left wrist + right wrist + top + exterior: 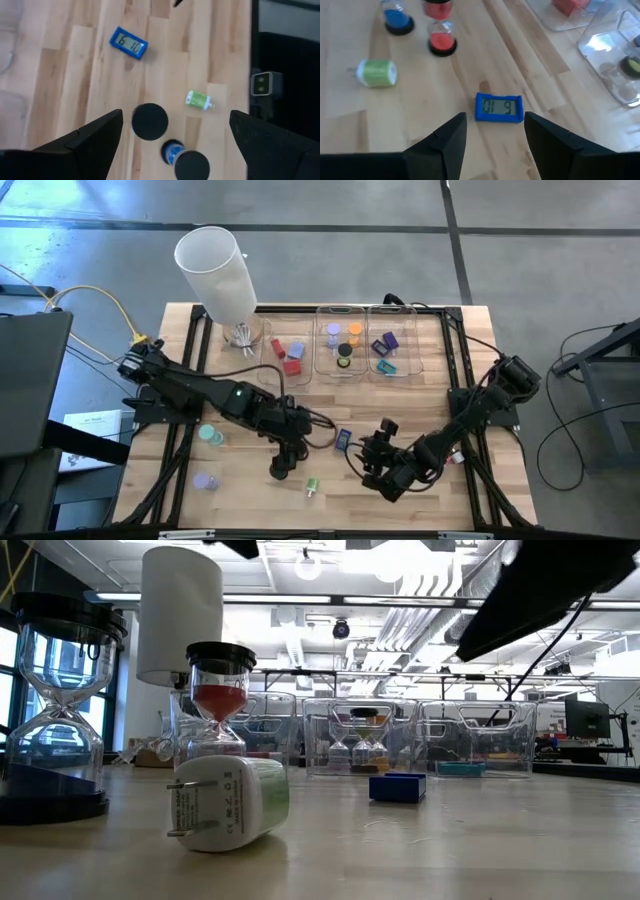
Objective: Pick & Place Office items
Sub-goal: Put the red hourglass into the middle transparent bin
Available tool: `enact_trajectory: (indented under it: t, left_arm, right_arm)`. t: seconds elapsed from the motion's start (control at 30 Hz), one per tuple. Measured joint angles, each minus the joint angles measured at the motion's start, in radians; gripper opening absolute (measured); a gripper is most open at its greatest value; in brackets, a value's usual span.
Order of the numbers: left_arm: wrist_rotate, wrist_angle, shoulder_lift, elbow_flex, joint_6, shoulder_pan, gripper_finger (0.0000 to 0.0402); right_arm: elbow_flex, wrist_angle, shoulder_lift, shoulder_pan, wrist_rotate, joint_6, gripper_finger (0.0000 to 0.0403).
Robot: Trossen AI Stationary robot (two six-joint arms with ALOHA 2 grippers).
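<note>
Left gripper (170, 145): gaping wide, hovering over two sand timers (150, 121).
Right gripper (495, 131): standing apart, empty, blue clock (499, 108) lying just ahead.

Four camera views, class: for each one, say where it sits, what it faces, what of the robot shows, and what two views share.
High view: overhead, straight down on the table; both arms show.
Low view: at tabletop height, level across toward the trays; dark arm parts overhead.
Left wrist view: down past the open left pincer at hourglasses.
Right wrist view: past the right pincer at the blue clock.
Both wrist views share the green plug.
</note>
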Motion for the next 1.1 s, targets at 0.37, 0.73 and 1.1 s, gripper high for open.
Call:
enact_trajectory:
  t: [0.37, 0.73, 1.1]
  left_arm:
    - [-0.056, -0.089, 0.103, 0.036, -0.067, -0.019, 0.0358]
    - [-0.064, -0.094, 0.149, 0.037, -0.055, -0.017, 0.0358]
    - [-0.092, -0.106, 0.168, 0.035, -0.032, -0.017, 0.0358]
  right_arm:
    - [0.0, -0.007, 0.0, 0.041, 0.005, 0.001, 0.0188]
    - [-0.013, -0.005, 0.0, 0.066, 0.002, 0.008, 0.0188]
    - [-0.036, 0.002, 0.0, 0.075, 0.004, 0.051, 0.0188]
